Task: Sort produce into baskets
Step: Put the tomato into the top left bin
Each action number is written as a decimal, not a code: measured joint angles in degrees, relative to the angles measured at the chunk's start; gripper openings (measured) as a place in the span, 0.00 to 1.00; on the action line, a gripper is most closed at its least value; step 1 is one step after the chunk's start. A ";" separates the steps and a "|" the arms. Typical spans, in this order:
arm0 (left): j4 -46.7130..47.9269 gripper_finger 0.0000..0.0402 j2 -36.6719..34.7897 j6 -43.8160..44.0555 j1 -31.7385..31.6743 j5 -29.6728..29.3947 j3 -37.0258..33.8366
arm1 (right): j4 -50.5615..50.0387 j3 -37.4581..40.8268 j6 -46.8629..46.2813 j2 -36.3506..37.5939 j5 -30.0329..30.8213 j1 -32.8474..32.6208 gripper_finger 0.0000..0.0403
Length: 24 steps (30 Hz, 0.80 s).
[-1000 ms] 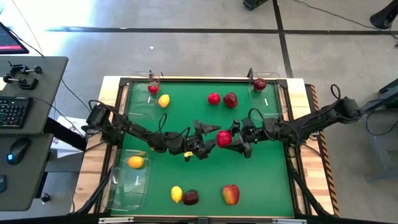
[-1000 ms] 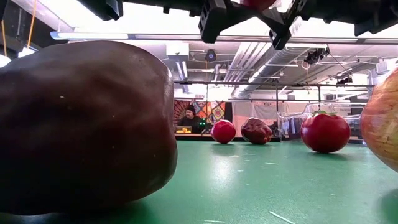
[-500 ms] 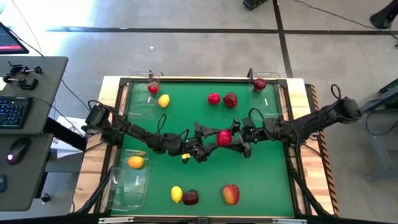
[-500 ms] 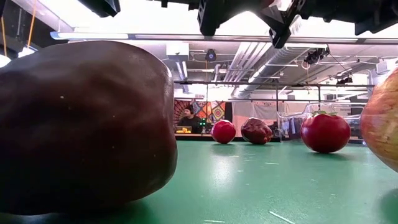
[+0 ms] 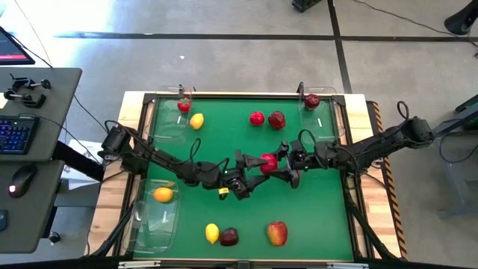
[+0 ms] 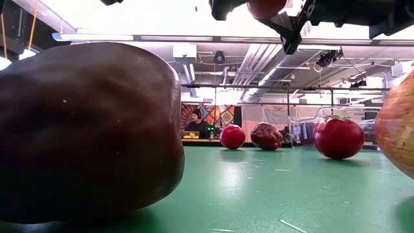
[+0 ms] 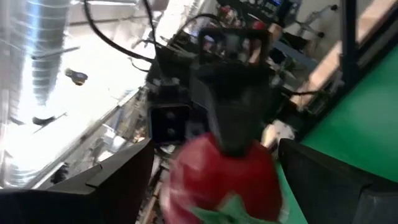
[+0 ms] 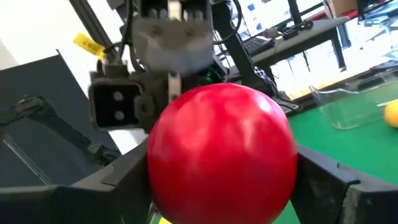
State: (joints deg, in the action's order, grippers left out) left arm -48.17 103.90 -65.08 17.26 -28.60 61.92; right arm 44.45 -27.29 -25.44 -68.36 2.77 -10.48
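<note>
My right gripper (image 5: 274, 164) holds a small red fruit (image 5: 268, 161) above the mat's middle, and my left gripper (image 5: 250, 169), fingers spread wide, faces it from nine o'clock, so near that the fruit sits almost between its fingers, ready for a handover.

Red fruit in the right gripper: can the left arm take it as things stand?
Probably yes. The left gripper is open and faces the red fruit held up in the right gripper above mid-table; nothing shows between them.
</note>
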 joint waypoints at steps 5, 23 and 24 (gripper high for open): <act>1.28 0.83 0.04 0.49 -0.23 -0.19 0.07 | 0.27 0.00 -0.13 0.00 -0.29 0.00 0.70; 1.01 0.80 0.04 -0.13 -0.98 2.34 0.09 | 1.78 0.02 -1.59 0.00 -2.89 -0.07 0.70; 1.02 0.79 0.04 -0.10 -1.10 2.52 0.09 | 1.78 0.02 -1.61 0.00 -3.07 -0.07 0.70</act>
State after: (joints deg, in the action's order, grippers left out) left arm -47.16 103.94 -65.19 16.15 -26.08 62.02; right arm 46.24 -27.27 -27.05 -68.36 -0.30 -10.55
